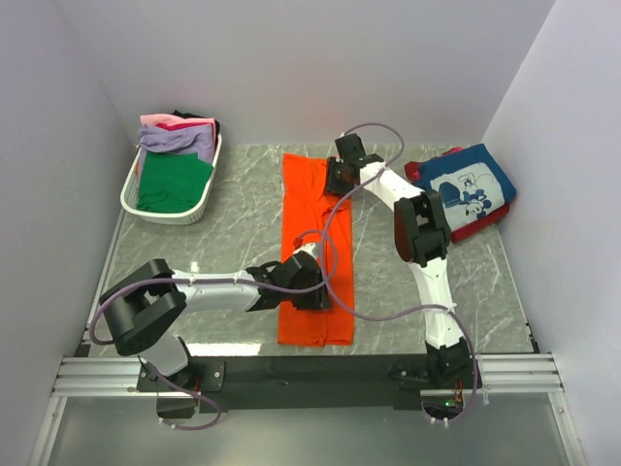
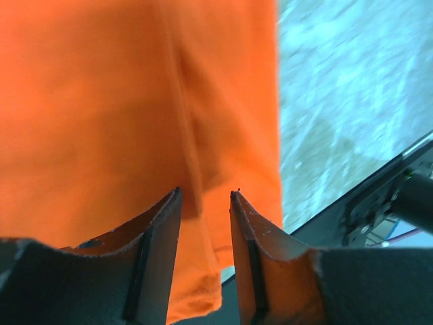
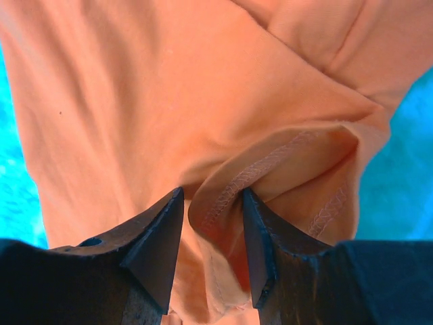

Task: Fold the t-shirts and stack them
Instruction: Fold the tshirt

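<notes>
Your right claw (image 3: 211, 193) is part open at the orange t-shirt (image 1: 299, 209) hem; left claw (image 2: 205, 191), hold unclear, could drop cloth between its jaws.

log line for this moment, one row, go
orange t-shirt: narrow strip on table | left claw: part open at its near half | right claw: part open at far hem

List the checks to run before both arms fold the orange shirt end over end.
1. Far hem of the orange t-shirt in the right gripper: not yet, hem loose between its fingers.
2. Near part in the left gripper: cannot tell; cloth lies between its fingers, pinch unclear.
3. Shirt lying as one long strip: ok.
4. Strip apart from the navy t-shirt: ok.
5. Strip apart from the basket: ok.
</notes>
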